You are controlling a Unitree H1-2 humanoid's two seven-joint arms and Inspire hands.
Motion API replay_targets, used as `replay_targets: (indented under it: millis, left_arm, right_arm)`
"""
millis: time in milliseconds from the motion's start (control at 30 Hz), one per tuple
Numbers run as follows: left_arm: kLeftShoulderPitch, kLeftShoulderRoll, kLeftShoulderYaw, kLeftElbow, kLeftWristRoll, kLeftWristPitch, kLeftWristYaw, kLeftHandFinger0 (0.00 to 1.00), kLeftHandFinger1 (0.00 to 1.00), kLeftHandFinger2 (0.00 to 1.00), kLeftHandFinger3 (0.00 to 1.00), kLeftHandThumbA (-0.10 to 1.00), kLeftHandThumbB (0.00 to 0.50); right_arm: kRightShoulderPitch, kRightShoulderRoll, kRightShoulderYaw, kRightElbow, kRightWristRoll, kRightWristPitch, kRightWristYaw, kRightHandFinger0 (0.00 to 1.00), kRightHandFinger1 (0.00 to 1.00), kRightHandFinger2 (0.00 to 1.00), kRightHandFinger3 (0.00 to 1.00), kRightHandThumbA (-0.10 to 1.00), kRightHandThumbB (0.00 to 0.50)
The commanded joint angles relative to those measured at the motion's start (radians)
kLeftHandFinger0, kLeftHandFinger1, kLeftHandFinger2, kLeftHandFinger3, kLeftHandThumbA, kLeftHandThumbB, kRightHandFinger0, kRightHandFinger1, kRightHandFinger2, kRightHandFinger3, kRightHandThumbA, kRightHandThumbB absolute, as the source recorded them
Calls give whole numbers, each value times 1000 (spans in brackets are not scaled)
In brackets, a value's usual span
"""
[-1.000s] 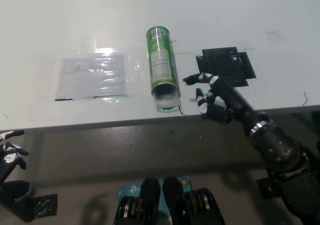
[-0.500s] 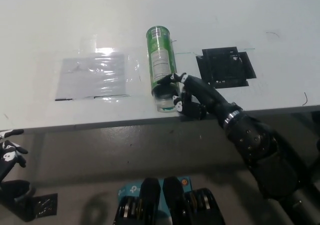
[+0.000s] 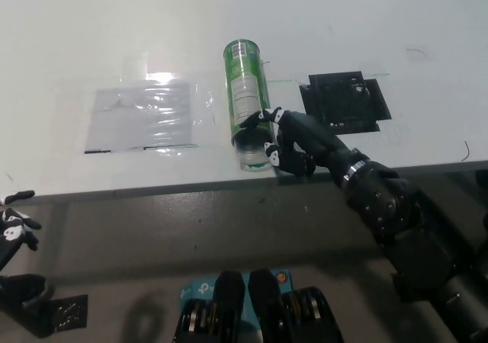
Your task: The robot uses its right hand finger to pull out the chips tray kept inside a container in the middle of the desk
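white bench (image 3: 114, 38) holds a green cylindrical chips container (image 3: 248, 103) lying on its side; black right hand (image 3: 293, 146), fingers apart and holding nothing, touches its open mouth and may roll it. black left hand (image 3: 14, 232) rests low; its state is unclear.

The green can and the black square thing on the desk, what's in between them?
In the head view, the black right robot hand sits between the green can and the black square mat, up against the can's open end. Farther back, only bare desk.

Green container (image 3: 248, 103) flat, tray indistinct

Right hand (image 3: 293, 145) crowds the container (image 3: 248, 105) mouth; bare desk (image 3: 381, 23) lies beyond
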Motion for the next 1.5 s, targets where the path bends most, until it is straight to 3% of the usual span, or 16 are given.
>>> replay_targets:
  millis: [0, 67, 100, 133, 200, 267, 400, 500, 600, 667, 867, 1067, 1133, 1233, 1267, 1467]
  left_arm:
    - [-23, 43, 15, -36, -5, 3, -15, 343, 306, 380, 633, -100, 95]
    - [-28, 49, 20, -38, -9, 5, -15, 344, 309, 387, 635, -100, 94]
    - [-31, 49, 20, -32, -10, 2, -17, 349, 314, 396, 643, -100, 93]
    - [-35, 52, 21, -35, -9, 11, -14, 351, 314, 396, 644, -100, 89]
    - [-40, 54, 23, -38, -11, 19, -10, 353, 314, 394, 640, -100, 91]
    - [-52, 58, 23, -31, -9, 18, -9, 354, 314, 389, 636, -100, 100]
    - [-61, 64, 27, -28, -11, 17, -13, 357, 317, 387, 637, -100, 95]
    - [-63, 66, 31, -32, -13, 27, -10, 362, 319, 396, 640, -100, 99]
    - [-65, 67, 33, -39, -14, 40, -8, 366, 325, 396, 638, -100, 93]
    - [-66, 67, 34, -38, -15, 38, -11, 365, 327, 393, 638, -100, 102]
    - [-66, 64, 32, -32, -14, 34, -14, 359, 322, 387, 624, -100, 109]
    - [-69, 64, 31, -21, -15, 16, -21, 349, 316, 385, 629, -100, 101]
    - [-60, 62, 36, -25, -14, 14, -16, 347, 313, 385, 627, -100, 110]
    - [-61, 65, 34, -17, -12, 11, -18, 365, 320, 386, 622, -100, 111]
    - [-62, 64, 35, -19, -12, 15, -17, 360, 317, 379, 621, -100, 116]
    - [-61, 65, 35, -23, -9, 20, -13, 371, 326, 390, 633, -100, 108]
  right_arm:
    - [12, -39, 14, -19, -63, -54, -5, 58, 88, 668, 694, -100, 262]
    - [26, -42, 10, -32, -65, -39, -2, 32, 80, 691, 700, -100, 246]
    - [47, -48, 8, -41, -63, -33, 3, 210, 285, 727, 711, -100, 227]
    - [58, -50, 11, -43, -71, -40, -3, 287, 355, 740, 716, -100, 226]
    - [71, -49, 13, -57, -84, -33, -2, 262, 340, 713, 721, -100, 232]
    - [101, -50, 25, -78, -101, -12, 14, 62, 180, 733, 758, -100, 216]
    - [138, -29, 33, -44, -81, -70, 3, 192, 254, 736, 774, -100, 216]
    - [153, -14, 50, -19, -109, -94, -28, 110, 176, 751, 769, -100, 220]
    - [161, -1, 57, -17, -121, -91, -37, 210, 262, 727, 777, -100, 214]
    - [158, 9, 68, -9, -139, -93, -47, 167, 249, 757, 785, -100, 216]
    - [169, 19, 73, -18, -149, -76, -57, 264, 282, 747, 784, -100, 223]
    - [214, 20, 65, -58, -141, -56, -61, 80, 195, 745, 799, -100, 198]
    - [235, 21, 63, -96, -148, -15, -47, 161, 280, 798, 811, -100, 186]
    - [261, 22, 50, -133, -144, 8, -46, 130, 270, 815, 802, -100, 184]
    - [283, 23, 40, -169, -140, 24, -49, 22, 167, 800, 797, -100, 187]
    - [373, 24, 8, -328, -114, 74, -31, 0, 84, 753, 792, -100, 197]
